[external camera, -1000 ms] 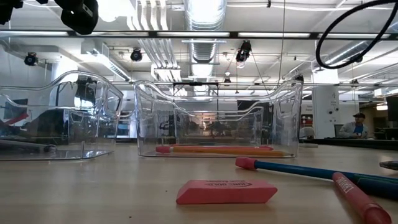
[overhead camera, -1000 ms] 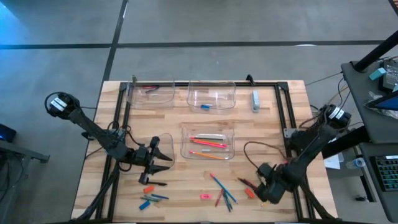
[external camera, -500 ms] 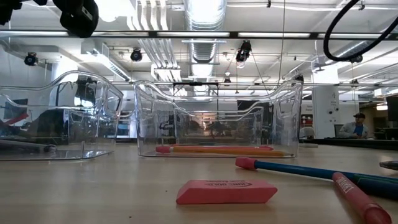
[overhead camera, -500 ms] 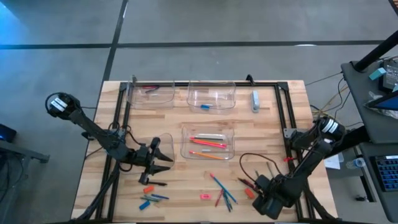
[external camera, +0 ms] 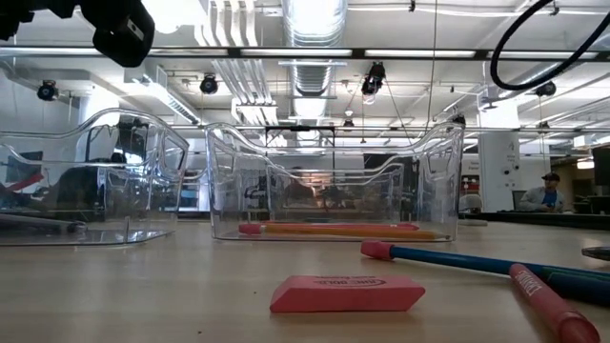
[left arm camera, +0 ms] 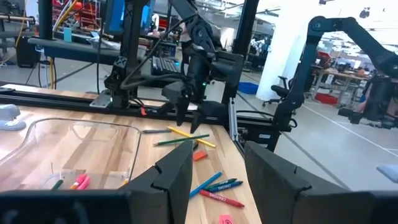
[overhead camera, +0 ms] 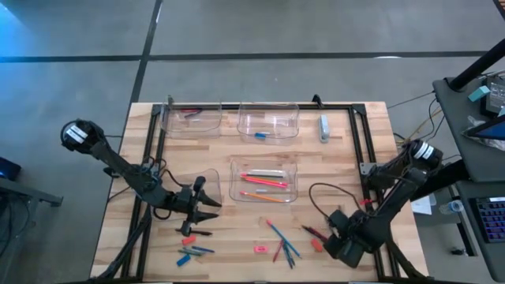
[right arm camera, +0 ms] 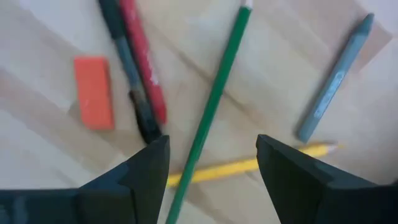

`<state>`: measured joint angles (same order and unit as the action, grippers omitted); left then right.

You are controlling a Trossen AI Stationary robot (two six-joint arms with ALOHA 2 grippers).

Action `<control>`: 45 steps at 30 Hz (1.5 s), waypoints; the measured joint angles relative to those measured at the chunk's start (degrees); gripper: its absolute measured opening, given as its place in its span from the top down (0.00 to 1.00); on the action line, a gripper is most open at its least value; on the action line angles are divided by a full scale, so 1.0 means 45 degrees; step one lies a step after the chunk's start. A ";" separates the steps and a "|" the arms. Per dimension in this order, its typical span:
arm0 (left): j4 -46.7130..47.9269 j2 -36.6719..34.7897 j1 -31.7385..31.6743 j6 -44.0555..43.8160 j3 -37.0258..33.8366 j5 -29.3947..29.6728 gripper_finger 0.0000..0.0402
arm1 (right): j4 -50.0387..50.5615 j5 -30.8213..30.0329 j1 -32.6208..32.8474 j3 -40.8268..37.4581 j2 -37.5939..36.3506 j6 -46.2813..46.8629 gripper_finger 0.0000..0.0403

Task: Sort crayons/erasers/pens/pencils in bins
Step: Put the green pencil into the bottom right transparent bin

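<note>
The right gripper (right arm camera: 211, 155) is held with jaws spread and empty over the green pencil (right arm camera: 211, 106) near the table's front right, beside a yellow pencil (right arm camera: 249, 165); closure should be centred on one shaft; the left gripper (left arm camera: 214, 171) waits part-open.

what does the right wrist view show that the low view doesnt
Only the right wrist view: the right gripper open, right above a green pencil, a yellow pencil, an orange eraser, a red pen and a blue-grey crayon.

Only the low view: the clear bins, one holding orange pencils, a pink eraser in front, and the room behind.

Both: the bare wooden table, with loose items still unsorted.
</note>
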<state>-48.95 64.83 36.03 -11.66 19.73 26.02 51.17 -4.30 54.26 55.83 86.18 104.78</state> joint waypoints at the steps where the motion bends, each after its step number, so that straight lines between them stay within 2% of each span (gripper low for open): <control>1: 0.0012 0.0001 -0.0001 0.0000 0.0000 0.0000 0.67 | -0.0151 -0.0056 -0.0005 -0.0169 -0.0045 0.0056 0.43; 7: 0.0005 -0.0009 -0.0003 0.0000 0.0000 0.0000 0.67 | -0.1582 -0.0049 0.0000 -0.0974 0.0138 0.0054 0.46; 15: 0.0010 -0.0014 0.0000 0.0001 0.0000 0.0000 0.67 | -0.1883 -0.0037 0.0000 -0.1687 0.0343 0.0773 0.55; 21: 0.0019 -0.0014 0.0000 0.0005 0.0000 0.0000 0.67 | -0.2079 -0.0102 0.0000 -0.1835 0.0372 0.0750 0.67; 30: 0.0024 -0.0019 -0.0002 0.0002 0.0000 0.0000 0.67 | -0.1949 -0.0051 -0.0005 -0.1771 0.0185 0.0712 0.94; 36: 0.0028 -0.0019 -0.0001 0.0000 0.0000 0.0000 0.67 | -0.0304 -0.0394 -0.0003 -0.0734 0.0130 0.0616 0.96; 39: 0.0049 -0.0019 -0.0005 0.0005 0.0000 0.0000 0.67 | 0.0522 -0.1235 -0.0063 0.0134 0.0088 0.0311 0.96; 41: 0.0049 -0.0019 0.0000 0.0027 0.0000 0.0000 0.67 | 0.1181 -0.2256 -0.0201 0.0891 0.0042 -0.0112 0.96; 45: 0.0053 -0.0019 0.0000 0.0049 -0.0005 0.0000 0.67 | 0.2421 -0.5763 -0.0599 0.2404 0.0042 -0.2712 0.96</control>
<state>-48.71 64.75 36.03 -11.44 19.70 26.02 62.06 -30.23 51.56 66.65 86.37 92.58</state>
